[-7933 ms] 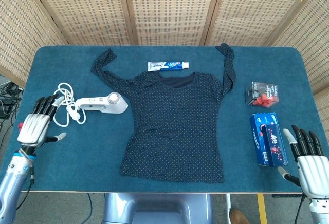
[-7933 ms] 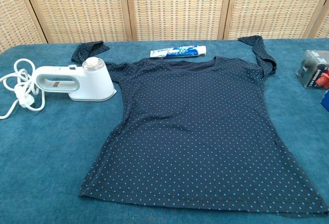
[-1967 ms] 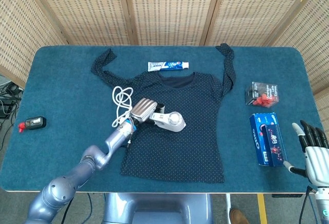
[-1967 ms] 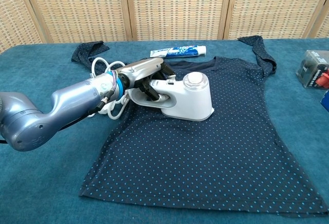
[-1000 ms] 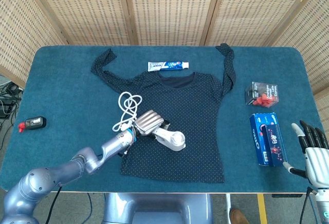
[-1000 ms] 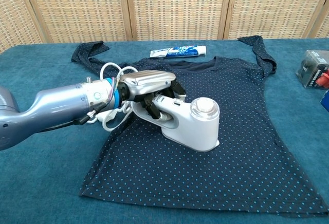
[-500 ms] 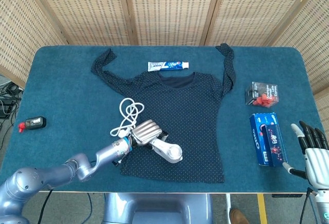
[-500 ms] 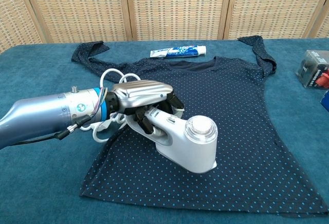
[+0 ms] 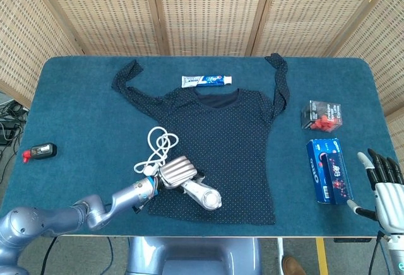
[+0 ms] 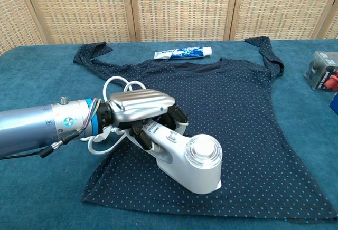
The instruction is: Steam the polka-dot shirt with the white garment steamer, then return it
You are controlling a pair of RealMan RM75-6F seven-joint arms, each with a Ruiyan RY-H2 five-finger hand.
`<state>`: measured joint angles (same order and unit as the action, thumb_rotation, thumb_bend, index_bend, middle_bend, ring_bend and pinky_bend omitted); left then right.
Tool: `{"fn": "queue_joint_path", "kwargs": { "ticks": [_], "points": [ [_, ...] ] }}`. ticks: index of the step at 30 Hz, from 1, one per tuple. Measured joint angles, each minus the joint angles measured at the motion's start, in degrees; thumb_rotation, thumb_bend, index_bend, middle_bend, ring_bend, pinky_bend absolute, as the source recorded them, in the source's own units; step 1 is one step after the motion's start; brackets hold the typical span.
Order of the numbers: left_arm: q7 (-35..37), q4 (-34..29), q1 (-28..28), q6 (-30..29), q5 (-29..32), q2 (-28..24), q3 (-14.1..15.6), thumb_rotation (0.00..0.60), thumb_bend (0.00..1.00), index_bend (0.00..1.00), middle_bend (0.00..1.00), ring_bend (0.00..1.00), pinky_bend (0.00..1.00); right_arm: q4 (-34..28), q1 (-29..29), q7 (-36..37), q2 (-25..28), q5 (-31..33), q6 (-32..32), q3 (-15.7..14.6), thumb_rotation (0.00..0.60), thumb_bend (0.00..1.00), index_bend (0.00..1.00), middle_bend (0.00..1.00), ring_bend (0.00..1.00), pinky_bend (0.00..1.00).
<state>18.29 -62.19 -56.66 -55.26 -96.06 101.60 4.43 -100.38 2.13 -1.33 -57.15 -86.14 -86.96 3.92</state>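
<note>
The navy polka-dot shirt (image 9: pixel 230 136) (image 10: pixel 237 108) lies flat in the middle of the blue table, sleeves spread toward the back. My left hand (image 9: pixel 179 171) (image 10: pixel 141 108) grips the handle of the white garment steamer (image 9: pixel 203 195) (image 10: pixel 191 164), whose head sits on the shirt's lower middle part near the hem. The steamer's white cord (image 9: pixel 156 149) (image 10: pixel 117 90) trails in loops behind the hand. My right hand (image 9: pixel 383 187) hovers open near the table's front right corner, holding nothing; the chest view does not show it.
A toothpaste tube (image 9: pixel 206 81) (image 10: pixel 183 53) lies just beyond the shirt's collar. At the right stand a clear box with red pieces (image 9: pixel 320 115) (image 10: pixel 322 70) and a blue biscuit pack (image 9: pixel 329 170). A small black and red device (image 9: pixel 39 151) lies at the left edge.
My left hand has picked up the steamer from the table left of the shirt and moved it down the shirt's middle toward the front hem, with the cord dragging after it. The right hand has stayed put.
</note>
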Motion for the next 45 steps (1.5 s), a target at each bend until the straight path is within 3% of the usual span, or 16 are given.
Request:
{"fn": "queue_joint_path", "kwargs": {
  "ticks": [15,37,45],
  "points": [
    [0.18,1.65,0.96,0.99,0.87,0.7,-0.24,0.6,0.61,0.96,0.8,0.73,0.87,-0.01,0.0,-0.02,0.01,-0.08,0.06,-0.05,0.6,0.0,0.07,0.0,0.0,0.0],
    [6.06,19.98,1.61,2.39,4.38,6.55,-3.5,0.6,0.61,0.96,0.8,0.73,0.87,0.02,0.42,-1.0,-0.46,0.41,1.0,-0.08,0.6,0.0,0.07,0.0,0.0,0.0],
    [8.88,19.8,2.05,0.71,3.1,6.41,-2.63,0.6,0.61,0.96,0.8,0.73,0.87,-0.07,0.47,-1.05,-0.47,0.42,1.04,-0.08,0.6,0.0,0.07,0.0,0.0,0.0]
  ]
}}
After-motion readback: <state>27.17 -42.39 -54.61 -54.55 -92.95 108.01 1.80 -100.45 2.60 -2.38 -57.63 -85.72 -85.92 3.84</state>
